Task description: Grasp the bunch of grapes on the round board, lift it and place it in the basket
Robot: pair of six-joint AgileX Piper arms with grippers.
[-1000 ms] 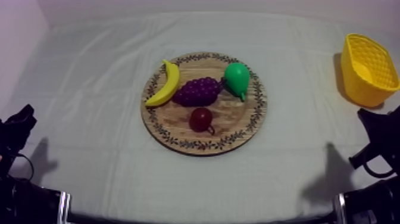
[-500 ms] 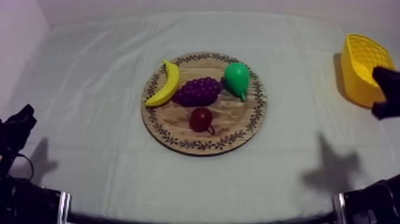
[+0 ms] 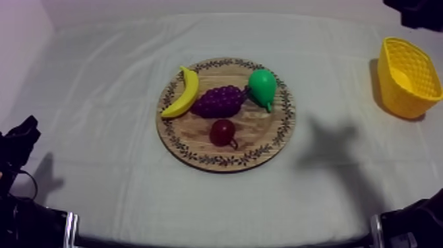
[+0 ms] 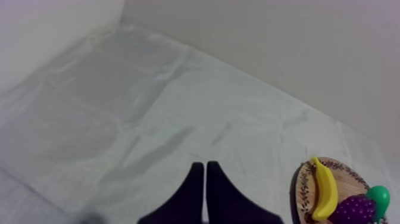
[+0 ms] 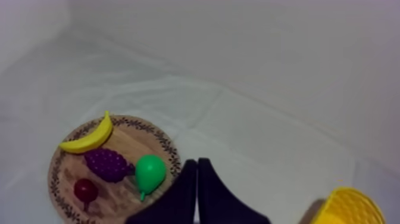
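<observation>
Purple bunch of toy grapes (image 3: 219,101) on round wooden board (image 3: 198,157), left of right hand (image 5: 197,162) | hand closed, empty | yellow basket (image 3: 405,76) to its right | grasp, transfer pending

I see the purple bunch of grapes (image 3: 219,101) lying on the wooden board (image 3: 260,128), near its middle; the yellow basket (image 3: 395,92) stands well apart, at my right.

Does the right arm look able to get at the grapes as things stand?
Probably yes: nothing covers the bunch of grapes, though banana and pear flank it closely, and the right gripper, shut, must open first.
</observation>
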